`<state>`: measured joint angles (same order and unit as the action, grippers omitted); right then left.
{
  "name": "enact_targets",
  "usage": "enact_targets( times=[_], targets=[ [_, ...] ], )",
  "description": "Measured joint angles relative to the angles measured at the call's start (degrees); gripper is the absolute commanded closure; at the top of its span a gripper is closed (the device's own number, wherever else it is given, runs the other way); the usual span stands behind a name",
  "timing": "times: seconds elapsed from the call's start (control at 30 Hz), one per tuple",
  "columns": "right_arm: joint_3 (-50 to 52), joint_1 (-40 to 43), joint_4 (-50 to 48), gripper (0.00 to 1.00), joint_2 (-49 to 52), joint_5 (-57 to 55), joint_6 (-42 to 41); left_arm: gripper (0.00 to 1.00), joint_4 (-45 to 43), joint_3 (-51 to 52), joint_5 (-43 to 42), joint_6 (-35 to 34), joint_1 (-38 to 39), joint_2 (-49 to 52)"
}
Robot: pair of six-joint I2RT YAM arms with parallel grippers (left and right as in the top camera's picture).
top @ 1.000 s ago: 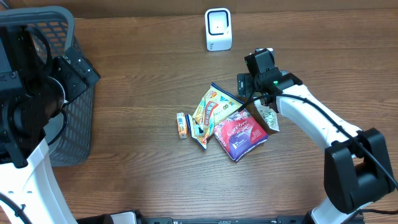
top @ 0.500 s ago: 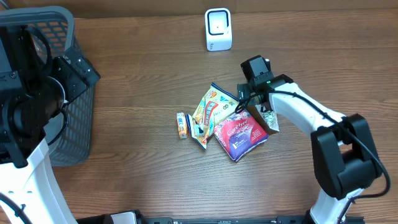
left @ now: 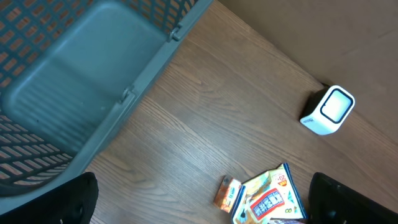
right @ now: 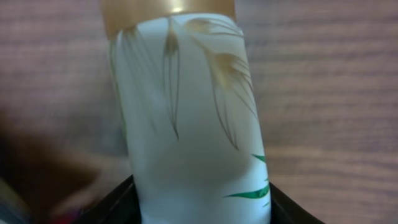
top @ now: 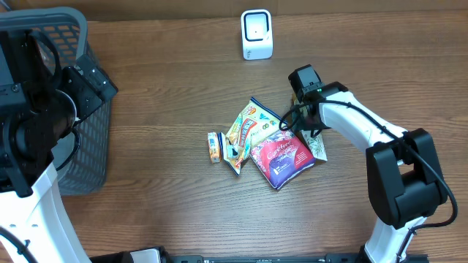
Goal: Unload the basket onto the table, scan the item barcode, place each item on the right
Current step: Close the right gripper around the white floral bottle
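Right claw (right: 200,202) sits over the white packet (top: 317,145), which has a gold band and leaf print and lies at the 3 o'clock edge of the snack pile, mid-table (top: 161,208). Fingers (right: 115,208) flank both its sides, close against it; cannot tell if they truly pinch.
Red pouch (top: 282,157) lies just beside the packet at 9 o'clock, yellow bag (top: 249,126) and small orange pack (top: 213,147) beyond.
Scanner (top: 257,34) at 12 o'clock, well apart.
Basket (top: 91,157) at 9 o'clock.
Left claw (left: 200,193) spread wide.
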<state>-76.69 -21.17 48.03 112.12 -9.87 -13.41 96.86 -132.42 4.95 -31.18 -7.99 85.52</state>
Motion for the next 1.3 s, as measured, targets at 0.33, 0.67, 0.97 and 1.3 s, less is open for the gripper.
enact_targets(
  times=[0.33,0.67,0.97,1.3],
  targets=[
    [-10.16,-0.31,13.94,0.93,0.07,1.88,-0.44,0.0,0.0,0.0,0.0,0.02,0.0,0.0],
    [-10.16,-0.24,11.04,0.53,0.07,-0.55,-4.76,0.0,0.0,0.0,0.0,0.02,0.0,0.0],
    [-10.1,2.29,10.43,0.3,0.07,-2.56,-6.32,0.0,0.0,0.0,0.0,0.0,0.0,0.02],
    [-6.23,14.01,6.78,0.67,0.07,11.82,0.87,0.0,-0.02,0.0,0.02,0.02,0.0,0.02]
  ],
)
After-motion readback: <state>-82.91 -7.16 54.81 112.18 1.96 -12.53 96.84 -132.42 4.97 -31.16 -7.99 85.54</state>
